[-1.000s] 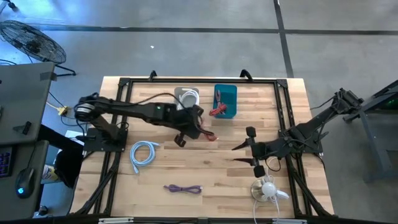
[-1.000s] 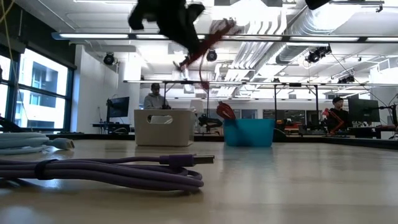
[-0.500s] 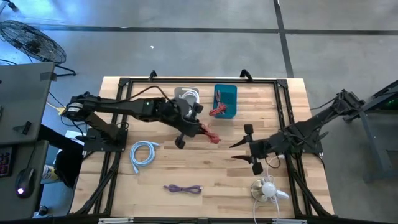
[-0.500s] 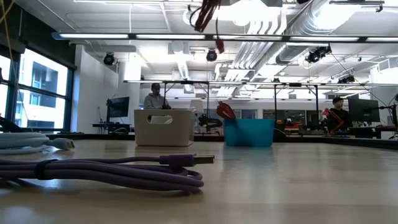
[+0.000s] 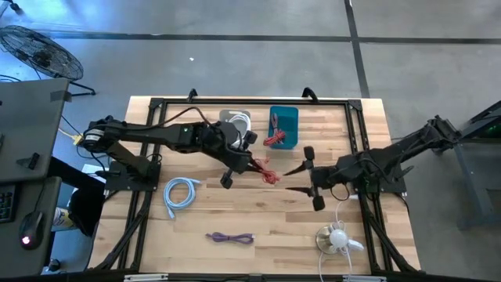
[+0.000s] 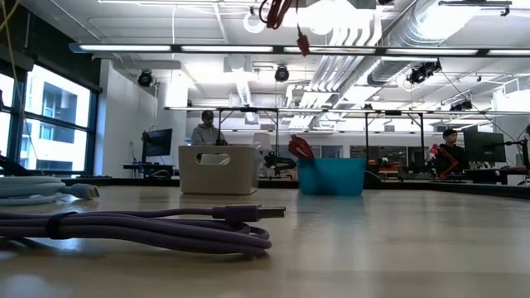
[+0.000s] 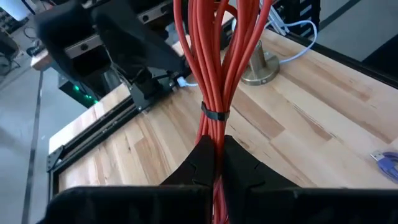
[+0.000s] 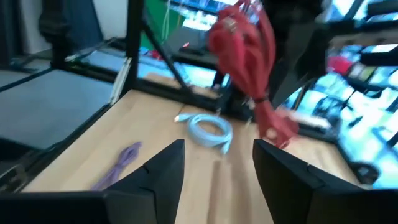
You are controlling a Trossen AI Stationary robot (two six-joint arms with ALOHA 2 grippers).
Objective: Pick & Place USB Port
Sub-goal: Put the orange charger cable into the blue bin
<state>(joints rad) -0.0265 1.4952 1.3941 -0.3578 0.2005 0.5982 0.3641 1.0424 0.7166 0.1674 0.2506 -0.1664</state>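
Note:
A red USB cable bundle (image 5: 266,171), bound by a black tie (image 7: 214,114), hangs in the air over the table's middle, held by my left gripper (image 5: 244,163), which is shut on it. The low view shows only the bundle's lower loops (image 6: 277,12) at the top edge. My right gripper (image 5: 286,182) is open, just right of the bundle and level with it. In the right wrist view the bundle (image 8: 249,50) hangs ahead of the spread fingers (image 8: 165,163), untouched. A blue bin (image 5: 283,128) at the far edge holds another red cable. My left gripper pinches the red bundle between its two fingers (image 7: 199,163), on the gathered strands just behind the black tie (image 7: 216,134). The fingers lie along the bundle. It is lifted clear of the table, and its free end (image 5: 272,177) points toward the right arm.
A white bin (image 5: 235,121) stands left of the blue bin. A light blue coiled cable (image 5: 180,192) lies at the near left, a purple cable (image 5: 231,237) near the near edge, and a white cable on a round stand (image 5: 337,239) at the near right.
My left gripper has risen with the red bundle, out of the low view's top, and moved a little toward the right. My right gripper, still open, has moved left and toward the far edge, closing on the bundle's free end.

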